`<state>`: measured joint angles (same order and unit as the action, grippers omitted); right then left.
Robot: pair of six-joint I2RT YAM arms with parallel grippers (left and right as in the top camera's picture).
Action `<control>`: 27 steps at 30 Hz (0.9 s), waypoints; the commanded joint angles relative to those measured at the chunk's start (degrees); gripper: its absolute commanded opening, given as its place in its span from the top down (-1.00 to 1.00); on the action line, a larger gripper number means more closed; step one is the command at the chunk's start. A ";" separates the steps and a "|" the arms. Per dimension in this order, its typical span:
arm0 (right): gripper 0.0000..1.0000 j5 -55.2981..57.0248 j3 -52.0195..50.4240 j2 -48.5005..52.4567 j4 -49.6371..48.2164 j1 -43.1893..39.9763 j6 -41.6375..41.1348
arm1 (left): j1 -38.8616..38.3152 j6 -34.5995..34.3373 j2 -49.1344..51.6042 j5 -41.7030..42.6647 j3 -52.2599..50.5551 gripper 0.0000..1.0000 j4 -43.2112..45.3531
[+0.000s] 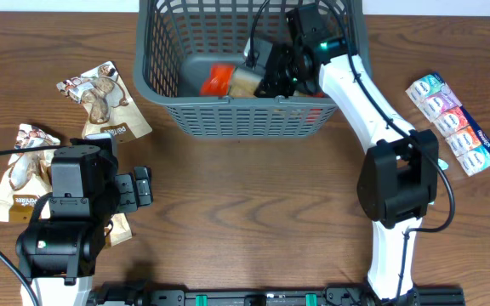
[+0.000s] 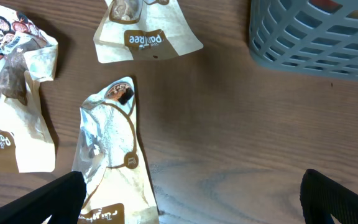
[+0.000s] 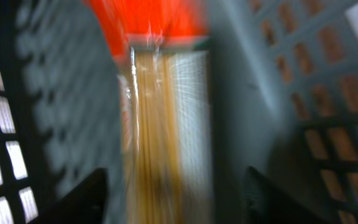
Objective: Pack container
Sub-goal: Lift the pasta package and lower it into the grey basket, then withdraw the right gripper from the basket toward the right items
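The dark grey slotted container (image 1: 228,119) stands at the table's far middle; its corner shows in the left wrist view (image 2: 309,43). My right gripper (image 1: 269,78) reaches down inside it. In the blurred right wrist view its fingers (image 3: 182,199) are spread apart, with a tan and white snack packet (image 3: 160,137) between them and its orange end (image 3: 148,22) beyond. The packet is inside the container. My left gripper (image 2: 191,205) is open and empty, well above the table at the near left, with a tan snack packet (image 2: 110,155) by its left finger.
Two more tan snack packets lie at the left (image 1: 100,98) (image 1: 24,170); they also show in the left wrist view (image 2: 145,31) (image 2: 11,106). A strip of small colourful packets (image 1: 453,123) lies at the right edge. Bare wood lies between the arms.
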<state>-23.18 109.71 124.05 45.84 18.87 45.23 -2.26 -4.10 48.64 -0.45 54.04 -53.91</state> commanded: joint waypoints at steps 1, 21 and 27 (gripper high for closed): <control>-0.50 -4.81 4.39 -6.27 -0.11 0.33 -1.97 | 0.26 -0.09 0.02 -0.70 0.96 -0.97 -0.28; -0.81 12.66 15.82 -29.97 24.26 -34.60 -40.35 | 0.26 -0.07 0.04 -0.70 0.96 -0.97 0.63; -0.99 13.38 13.42 -29.42 34.64 -45.07 -46.47 | 0.26 -0.07 0.79 -0.70 0.96 -0.97 1.77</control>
<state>-10.96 124.03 95.13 78.76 -23.57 6.15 -2.26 -4.10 48.77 -0.45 54.04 -52.38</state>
